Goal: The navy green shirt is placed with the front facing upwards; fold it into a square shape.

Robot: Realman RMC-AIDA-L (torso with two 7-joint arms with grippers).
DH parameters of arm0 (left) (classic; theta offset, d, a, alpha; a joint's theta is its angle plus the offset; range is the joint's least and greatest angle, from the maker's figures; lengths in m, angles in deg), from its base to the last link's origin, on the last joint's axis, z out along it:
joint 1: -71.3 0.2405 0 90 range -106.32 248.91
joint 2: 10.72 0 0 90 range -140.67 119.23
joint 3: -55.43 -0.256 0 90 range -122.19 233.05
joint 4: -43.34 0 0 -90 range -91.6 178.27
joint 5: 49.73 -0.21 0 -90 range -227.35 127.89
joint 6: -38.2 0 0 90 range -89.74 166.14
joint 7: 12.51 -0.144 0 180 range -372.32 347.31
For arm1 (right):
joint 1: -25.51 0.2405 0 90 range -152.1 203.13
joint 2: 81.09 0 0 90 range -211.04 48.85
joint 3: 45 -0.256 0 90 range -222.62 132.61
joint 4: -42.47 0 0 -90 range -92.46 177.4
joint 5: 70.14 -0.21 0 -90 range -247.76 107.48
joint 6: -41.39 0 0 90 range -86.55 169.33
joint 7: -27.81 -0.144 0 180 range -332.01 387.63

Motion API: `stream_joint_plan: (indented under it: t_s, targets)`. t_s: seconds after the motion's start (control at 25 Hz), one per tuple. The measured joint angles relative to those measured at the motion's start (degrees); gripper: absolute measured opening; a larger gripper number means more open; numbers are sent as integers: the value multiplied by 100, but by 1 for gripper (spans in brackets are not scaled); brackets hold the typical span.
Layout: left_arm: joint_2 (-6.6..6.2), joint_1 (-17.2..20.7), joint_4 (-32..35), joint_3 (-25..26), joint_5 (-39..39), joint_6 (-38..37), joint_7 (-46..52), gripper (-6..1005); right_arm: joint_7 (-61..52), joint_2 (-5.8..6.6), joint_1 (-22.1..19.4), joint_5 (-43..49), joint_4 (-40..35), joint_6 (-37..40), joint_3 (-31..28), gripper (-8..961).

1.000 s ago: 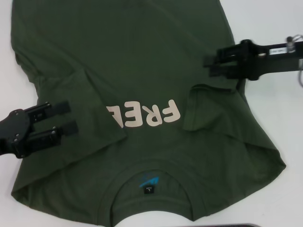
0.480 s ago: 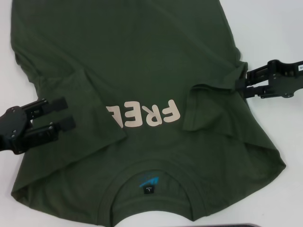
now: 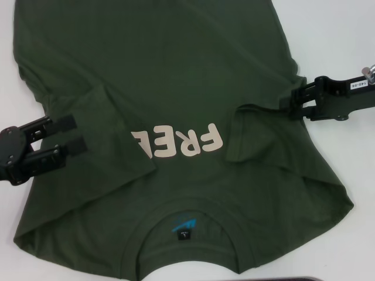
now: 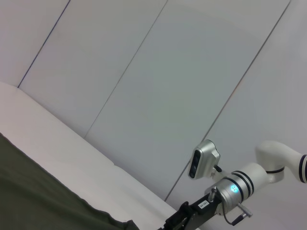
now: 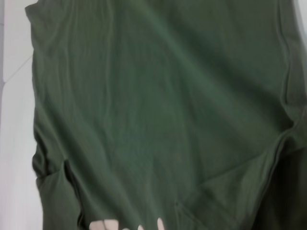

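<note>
The left gripper (image 3: 69, 134) stood open over the shirt's left side, its two fingers apart and holding nothing. The right gripper (image 3: 287, 102) sat at the shirt's right edge; whether its fingers were open or closed on cloth could not be told.

The shirt (image 3: 176, 70) lay face up across the white table (image 3: 340, 35), collar (image 3: 187, 208) nearest the robot. Both sleeves were already folded inward: the left flap (image 3: 111, 140) covered the end of the cream lettering (image 3: 179, 140), and the right flap (image 3: 258, 132) lay just beside it.

Judged step: completing the side folds before folding lengthwise. To do it well, each gripper should probably pinch only the top layer at the outer edge, lift slightly, and carry it inward parallel to the body so the fold lines stay straight.

The right shoulder edge (image 3: 334, 193) was rumpled and may need smoothing. Bare table showed on both sides, giving room to withdraw outward; the hem ran beyond the head view.
</note>
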Motion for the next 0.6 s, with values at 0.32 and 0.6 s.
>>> stream_joint_plan:
  t_s: [0.32,0.6]
  targets:
    - [1,-29,0,-2,0,6,-21,790,65,-202,-21,-314,-34,-502,-154,429]
    - [3,-40,0,81,0,10,-6,789,619,-247,-154,-1794,9,-487,-257,427]
